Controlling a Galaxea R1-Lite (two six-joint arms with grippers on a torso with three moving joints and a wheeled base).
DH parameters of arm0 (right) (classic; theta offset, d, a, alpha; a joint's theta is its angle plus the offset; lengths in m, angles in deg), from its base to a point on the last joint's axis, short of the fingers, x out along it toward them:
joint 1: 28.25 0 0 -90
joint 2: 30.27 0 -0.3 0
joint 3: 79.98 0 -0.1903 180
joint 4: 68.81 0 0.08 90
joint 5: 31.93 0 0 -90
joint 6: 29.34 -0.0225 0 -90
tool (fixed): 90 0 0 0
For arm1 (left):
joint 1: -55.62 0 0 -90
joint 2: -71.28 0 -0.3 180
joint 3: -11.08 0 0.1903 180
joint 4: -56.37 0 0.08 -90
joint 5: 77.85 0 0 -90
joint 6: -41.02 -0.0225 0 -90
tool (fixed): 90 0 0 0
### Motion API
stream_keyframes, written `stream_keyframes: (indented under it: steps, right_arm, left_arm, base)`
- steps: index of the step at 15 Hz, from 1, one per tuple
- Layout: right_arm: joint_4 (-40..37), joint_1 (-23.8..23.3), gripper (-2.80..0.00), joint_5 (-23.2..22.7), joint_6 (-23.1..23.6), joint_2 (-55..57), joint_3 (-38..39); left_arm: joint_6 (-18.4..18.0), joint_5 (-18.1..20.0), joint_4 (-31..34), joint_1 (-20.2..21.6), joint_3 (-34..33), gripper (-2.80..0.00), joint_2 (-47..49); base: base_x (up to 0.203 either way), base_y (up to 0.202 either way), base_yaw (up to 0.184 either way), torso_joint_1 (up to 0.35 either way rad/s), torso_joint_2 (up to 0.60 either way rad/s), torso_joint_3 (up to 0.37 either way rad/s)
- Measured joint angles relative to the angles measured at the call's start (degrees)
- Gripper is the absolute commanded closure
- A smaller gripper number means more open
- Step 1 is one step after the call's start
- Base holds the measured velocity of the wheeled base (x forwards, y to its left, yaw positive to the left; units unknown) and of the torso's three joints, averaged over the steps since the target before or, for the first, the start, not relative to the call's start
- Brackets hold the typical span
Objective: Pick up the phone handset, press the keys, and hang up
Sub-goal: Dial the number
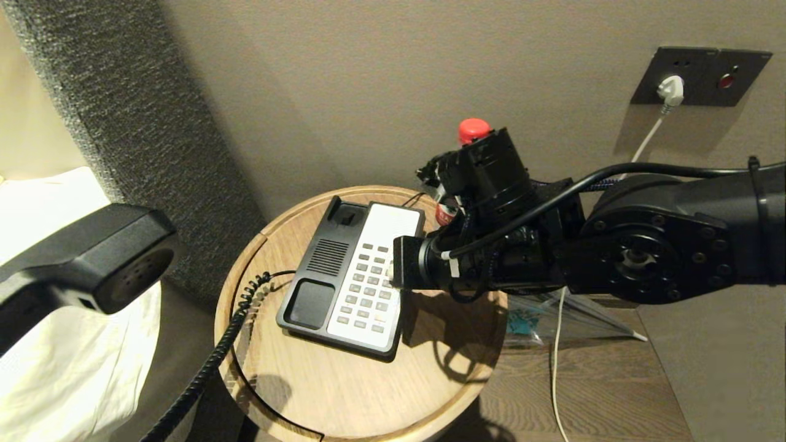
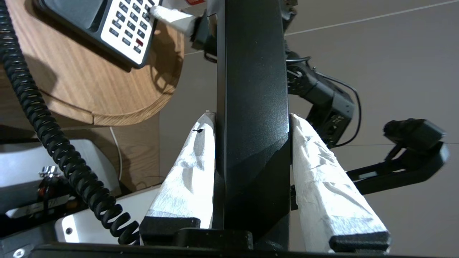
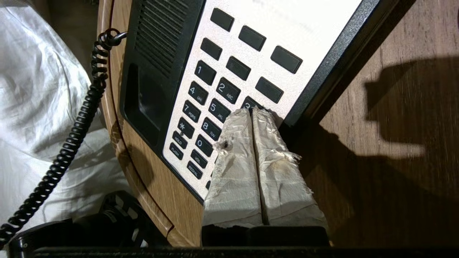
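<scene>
Pressing w/ fingers together, right gripper (image 3: pixel 252 111) tips sit on the keys (image 3: pixel 208 104) near "3". Left gripper (image 2: pixel 252 120) clamps the phone handset (image 2: pixel 252 89), held off left of phone base (image 1: pixel 353 276), long axis roughly across the cradle (image 1: pixel 325 258); left arm nearer for hang-up.

1. The phone handset (image 2: pixel 252 107) is black plastic with a fine speckled sheen.
2. The phone base (image 1: pixel 350 279) has a matt black shell and a smooth white key panel.
3. The round table (image 1: pixel 368 387) is light wood-grain, smooth.
4. The left gripper (image 2: pixel 252 123) and right gripper (image 3: pixel 251 113) fingers wear crinkled white wrapping.
5. The coiled cord (image 1: pixel 209 362) is glossy black.
</scene>
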Motion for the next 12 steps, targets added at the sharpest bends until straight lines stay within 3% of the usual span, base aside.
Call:
stream_keyframes:
  steps: [12]
  right_arm:
    - [0.0,0.3,0.00,-0.1,0.0,-0.1,1.2]
  left_arm:
    - [0.1,0.0,0.0,0.0,-1.1,0.00,-0.8]
  base:
    - [0.000,0.000,0.000,0.000,0.00,0.000]
